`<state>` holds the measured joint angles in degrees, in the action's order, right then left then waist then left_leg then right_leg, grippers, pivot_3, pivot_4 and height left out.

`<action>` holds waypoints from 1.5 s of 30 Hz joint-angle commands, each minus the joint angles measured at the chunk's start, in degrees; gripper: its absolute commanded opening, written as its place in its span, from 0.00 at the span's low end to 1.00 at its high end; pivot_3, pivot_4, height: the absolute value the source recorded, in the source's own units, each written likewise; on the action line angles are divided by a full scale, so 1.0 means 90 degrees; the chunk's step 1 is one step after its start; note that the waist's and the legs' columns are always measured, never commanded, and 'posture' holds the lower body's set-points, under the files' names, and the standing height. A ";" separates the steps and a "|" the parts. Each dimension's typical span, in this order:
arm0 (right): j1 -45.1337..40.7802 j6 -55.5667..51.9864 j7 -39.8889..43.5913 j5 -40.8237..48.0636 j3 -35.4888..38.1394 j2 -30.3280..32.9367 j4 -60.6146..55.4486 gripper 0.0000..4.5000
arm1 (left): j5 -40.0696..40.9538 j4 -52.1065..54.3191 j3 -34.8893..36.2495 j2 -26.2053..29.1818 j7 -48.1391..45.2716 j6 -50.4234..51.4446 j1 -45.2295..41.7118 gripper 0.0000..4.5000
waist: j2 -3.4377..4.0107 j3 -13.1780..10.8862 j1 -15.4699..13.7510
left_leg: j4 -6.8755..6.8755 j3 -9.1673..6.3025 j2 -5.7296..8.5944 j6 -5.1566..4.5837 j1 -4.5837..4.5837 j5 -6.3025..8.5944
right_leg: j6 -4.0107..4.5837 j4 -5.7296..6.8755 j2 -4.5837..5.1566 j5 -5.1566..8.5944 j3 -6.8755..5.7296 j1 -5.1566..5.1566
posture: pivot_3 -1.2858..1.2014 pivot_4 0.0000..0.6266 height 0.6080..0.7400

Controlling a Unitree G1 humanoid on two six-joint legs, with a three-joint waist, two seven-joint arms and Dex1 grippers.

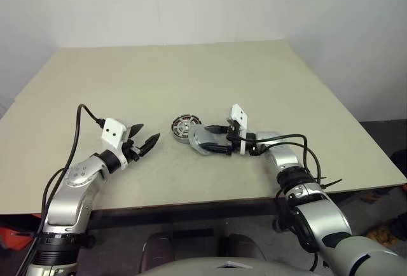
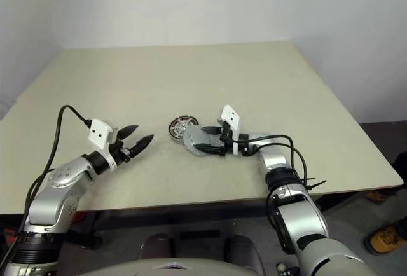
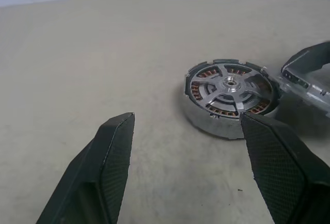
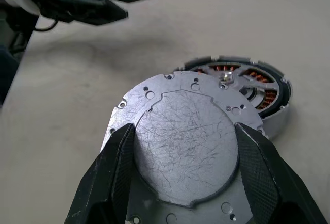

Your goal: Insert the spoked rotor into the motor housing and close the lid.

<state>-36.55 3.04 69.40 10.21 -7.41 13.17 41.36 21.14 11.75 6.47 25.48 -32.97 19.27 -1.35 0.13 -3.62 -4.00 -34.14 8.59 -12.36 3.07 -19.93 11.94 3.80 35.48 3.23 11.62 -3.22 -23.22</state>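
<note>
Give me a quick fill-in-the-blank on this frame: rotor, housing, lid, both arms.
1. The rotor already sits inside the ____.
2. The round grey lid is held between the fingers of the ____ gripper.
3. The left gripper has its fingers ____ and holds nothing.
4. The housing rests on the ____.

Missing words: housing; right; open; table

one housing point(image 1: 186, 127), one lid point(image 4: 183, 146)
</note>
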 commanded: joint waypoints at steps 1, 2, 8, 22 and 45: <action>-0.0220 -0.0427 -0.0218 0.0192 0.0126 -0.0098 -0.0478 0.65 | -0.0026 0.0282 0.0085 -0.0014 0.0077 -0.0120 0.0066 0.77 | 0.0000 0.0000 0.0001 | 0.0000 0.0000 0.0001 -0.0001 0.0000 0.0001 | 0.0000 -0.0001 0.0000 0.0000 0.0000 0.0000 | 0.52 0.00 1.00; -0.0227 -0.0529 -0.0270 0.0190 0.0124 -0.0119 -0.0528 0.65 | -0.0030 0.0302 0.0086 -0.0015 0.0085 -0.0128 0.0097 0.77 | 0.0000 0.0000 0.0003 | 0.0000 0.0000 0.0001 -0.0002 0.0000 0.0001 | 0.0000 -0.0002 0.0000 0.0000 0.0000 0.0000 | 0.52 0.00 1.00; -0.0283 -0.0749 -0.0799 -0.0161 -0.0055 -0.0213 -0.0496 0.65 | -0.0012 0.0515 0.0086 0.0002 0.0160 -0.0067 0.0279 0.77 | 0.0000 0.0000 0.0010 | 0.0000 0.0000 -0.0001 -0.0001 0.0001 0.0001 | -0.0004 -0.0002 0.0000 0.0003 0.0000 -0.0001 | 0.52 0.00 1.00; -0.0598 -0.3028 -0.1804 0.0288 0.0318 -0.0540 -0.1107 0.65 | -0.0012 0.0601 0.0070 0.0030 0.0183 0.0061 0.0342 0.77 | 0.0001 -0.0001 0.0027 | 0.0003 0.0001 -0.0001 0.0004 0.0011 -0.0002 | -0.0032 0.0000 -0.0002 0.0019 0.0000 0.0000 | 0.52 0.00 1.00; -0.0808 -0.4409 -0.3229 0.0060 -0.0305 -0.1288 -0.2470 0.65 | -0.0008 0.0833 0.0115 -0.0003 0.0397 0.0057 0.0682 0.77 | 0.0003 -0.0003 0.0031 | 0.0020 0.0001 0.0000 0.0010 0.0028 -0.0004 | -0.0038 -0.0004 -0.0004 0.0022 0.0002 -0.0010 | 0.52 0.00 1.00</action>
<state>-42.12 -36.46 40.74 10.58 -9.38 2.47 21.20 21.07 16.65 6.50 25.25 -29.67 20.25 4.90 0.16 -3.64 -3.72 -33.97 8.60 -12.36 3.16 -19.68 11.91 3.46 35.44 3.20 11.82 -3.20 -23.31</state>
